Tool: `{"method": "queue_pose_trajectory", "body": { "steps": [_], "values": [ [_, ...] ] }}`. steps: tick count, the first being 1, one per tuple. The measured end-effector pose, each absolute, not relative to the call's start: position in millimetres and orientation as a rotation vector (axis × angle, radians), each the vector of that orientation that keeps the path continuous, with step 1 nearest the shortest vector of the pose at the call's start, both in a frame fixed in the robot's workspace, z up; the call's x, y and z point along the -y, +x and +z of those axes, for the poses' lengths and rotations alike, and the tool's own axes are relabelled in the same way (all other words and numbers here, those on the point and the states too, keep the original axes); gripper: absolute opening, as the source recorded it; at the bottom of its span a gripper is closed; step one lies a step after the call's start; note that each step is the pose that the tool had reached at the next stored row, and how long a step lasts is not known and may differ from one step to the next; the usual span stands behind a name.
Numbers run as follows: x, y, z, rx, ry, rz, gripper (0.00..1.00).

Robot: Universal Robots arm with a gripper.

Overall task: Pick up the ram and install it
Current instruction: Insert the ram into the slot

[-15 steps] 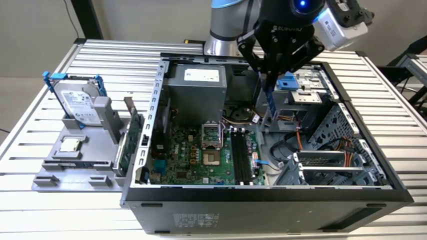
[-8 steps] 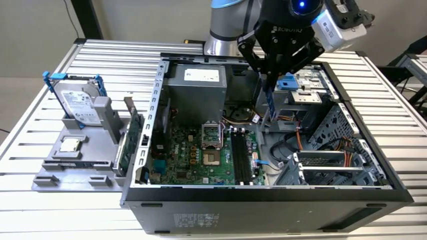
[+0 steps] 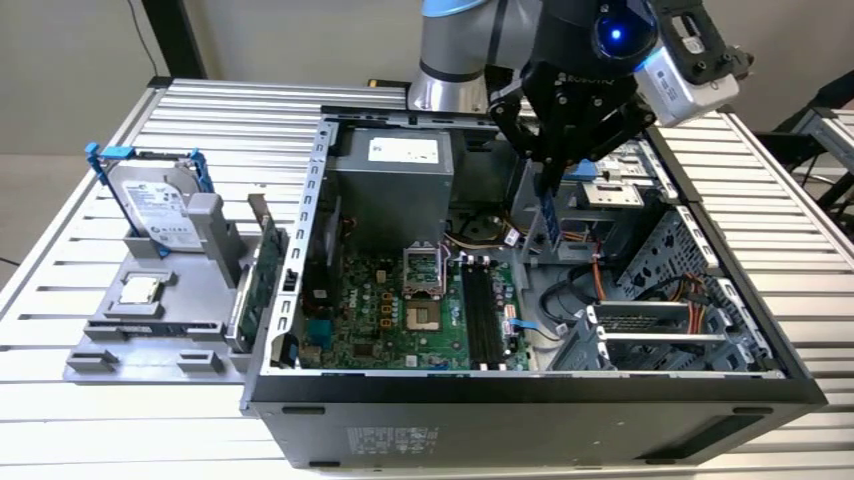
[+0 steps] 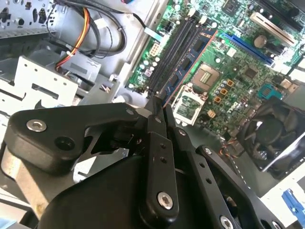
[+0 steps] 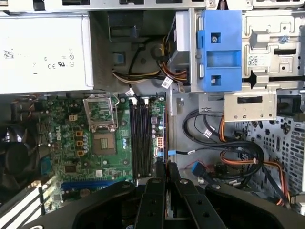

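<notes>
Currently tool [image 3: 554, 185] clamped on ram [image 3: 549, 222], held upright above motherboard [image 3: 400, 315].

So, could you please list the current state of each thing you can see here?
gripper: shut on the ram, above the open case
ram: held on edge, hanging over the motherboard, not seated
memory slots: empty
processor socket: latch open
computer case: lying on its side, panel off
hard drive: upright in its stand
</notes>
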State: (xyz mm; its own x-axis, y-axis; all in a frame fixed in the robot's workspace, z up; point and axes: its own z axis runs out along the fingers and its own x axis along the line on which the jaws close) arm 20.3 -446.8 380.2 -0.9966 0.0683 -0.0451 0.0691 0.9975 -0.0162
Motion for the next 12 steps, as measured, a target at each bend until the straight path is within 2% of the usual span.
{"method": "queue_pose_trajectory", "body": {
  "steps": [12],
  "values": [
    [445.9,25.2,361.9,-3.097,0.106,-0.029,0.0]
  ]
}}
